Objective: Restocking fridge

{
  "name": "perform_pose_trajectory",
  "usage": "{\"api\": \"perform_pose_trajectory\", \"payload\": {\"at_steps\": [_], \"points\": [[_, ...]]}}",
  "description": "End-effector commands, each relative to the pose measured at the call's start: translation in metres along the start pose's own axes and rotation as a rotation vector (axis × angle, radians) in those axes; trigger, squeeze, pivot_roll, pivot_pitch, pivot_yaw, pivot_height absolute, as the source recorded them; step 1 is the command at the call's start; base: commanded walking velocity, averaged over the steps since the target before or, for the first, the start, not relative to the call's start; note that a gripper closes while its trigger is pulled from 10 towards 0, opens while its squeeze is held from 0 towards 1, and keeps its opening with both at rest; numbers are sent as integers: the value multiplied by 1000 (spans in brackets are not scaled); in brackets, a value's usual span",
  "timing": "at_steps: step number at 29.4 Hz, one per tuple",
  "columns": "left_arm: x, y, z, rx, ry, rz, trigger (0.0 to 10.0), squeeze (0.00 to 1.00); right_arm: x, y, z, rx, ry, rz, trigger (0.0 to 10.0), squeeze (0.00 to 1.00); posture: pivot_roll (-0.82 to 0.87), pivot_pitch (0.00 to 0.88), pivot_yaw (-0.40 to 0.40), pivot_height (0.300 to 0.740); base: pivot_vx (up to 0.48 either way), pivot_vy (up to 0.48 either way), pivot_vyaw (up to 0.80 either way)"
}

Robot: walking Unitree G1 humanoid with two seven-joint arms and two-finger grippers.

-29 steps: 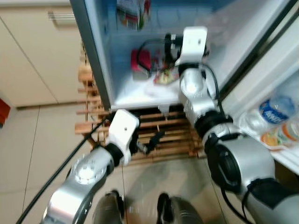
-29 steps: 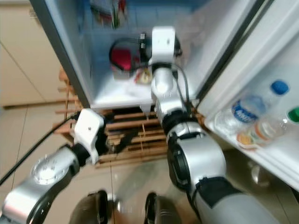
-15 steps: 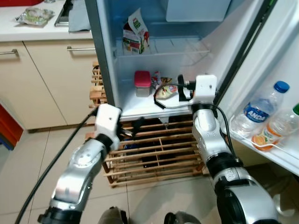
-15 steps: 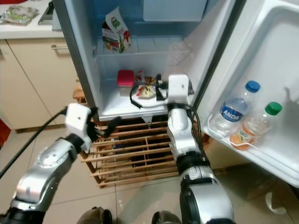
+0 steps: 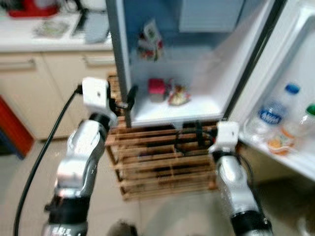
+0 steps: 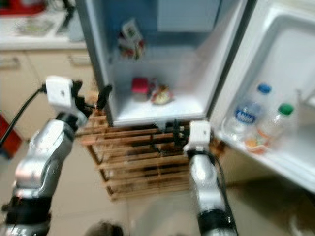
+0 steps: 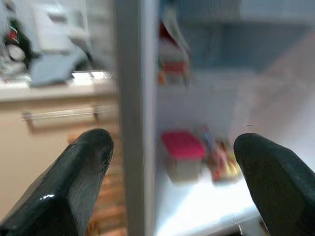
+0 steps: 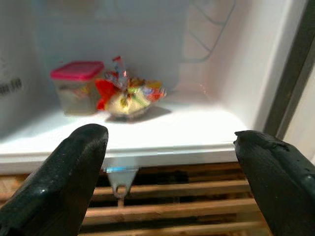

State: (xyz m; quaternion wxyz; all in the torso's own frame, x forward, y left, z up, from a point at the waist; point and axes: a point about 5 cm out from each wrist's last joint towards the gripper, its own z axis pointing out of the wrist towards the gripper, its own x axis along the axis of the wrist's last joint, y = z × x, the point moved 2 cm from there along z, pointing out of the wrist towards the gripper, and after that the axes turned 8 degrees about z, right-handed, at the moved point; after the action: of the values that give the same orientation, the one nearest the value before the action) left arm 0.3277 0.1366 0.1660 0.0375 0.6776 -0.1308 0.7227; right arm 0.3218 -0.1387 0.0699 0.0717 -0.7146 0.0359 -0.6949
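The fridge [image 5: 216, 59] stands open. On its bottom shelf [image 5: 197, 109] a pink-lidded container [image 5: 157, 89] sits beside a colourful snack bag [image 5: 178, 95]; both also appear in the right wrist view as the container [image 8: 78, 86] and the bag [image 8: 129, 96]. A carton [image 5: 150, 42] stands on the shelf above. My right gripper [image 8: 170, 147] is open and empty, just below and in front of the bottom shelf. Up at the fridge's left wall edge [image 7: 133, 123], my left gripper [image 5: 129, 96] is open and empty.
A wooden slatted rack [image 5: 162, 162] stands under the fridge. The open door [image 5: 300, 29] at the right holds a water bottle [image 5: 273, 110] and a juice bottle [image 5: 290, 135]. Cream cabinets [image 5: 29, 83] and a counter lie to the left, with a red object [image 5: 15, 130] low down.
The camera pulled back and up. My right gripper came out of the fridge and dropped below the shelf, leaving the snack bag there. My left arm rose to the fridge's left edge.
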Motion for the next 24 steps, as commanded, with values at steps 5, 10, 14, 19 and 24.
{"api": "perform_pose_trajectory", "payload": {"at_steps": [5, 10, 14, 19, 24], "points": [[-6, 6, 5, -13, -15, 34, 10000, 0, 6, -5, 1, 31, 1, -19, 10000, 0, -51, 0, 26, 740, -323, -353, 0], [-8, 9, 7, -18, -6, 22, 10000, 0, 0, 3, -4, 25, -27, -42, 10000, 0, -59, 0, 26, 740, -63, -73, 0], [-11, 11, 4, -34, -7, 21, 10000, 0, -1, 7, -7, 19, -35, -46, 10000, 0, -65, 0, 28, 740, 0, 0, 0], [-18, 15, -1, -73, -11, 16, 10000, 0, -19, 27, -21, -35, -117, -86, 10000, 0, -61, 0, 36, 740, 50, -81, 0], [-22, 17, 0, -83, -13, 40, 10000, 0, -25, 34, -25, -95, -147, -153, 10000, 0, -69, 0, 44, 740, 318, -355, 0]]}}
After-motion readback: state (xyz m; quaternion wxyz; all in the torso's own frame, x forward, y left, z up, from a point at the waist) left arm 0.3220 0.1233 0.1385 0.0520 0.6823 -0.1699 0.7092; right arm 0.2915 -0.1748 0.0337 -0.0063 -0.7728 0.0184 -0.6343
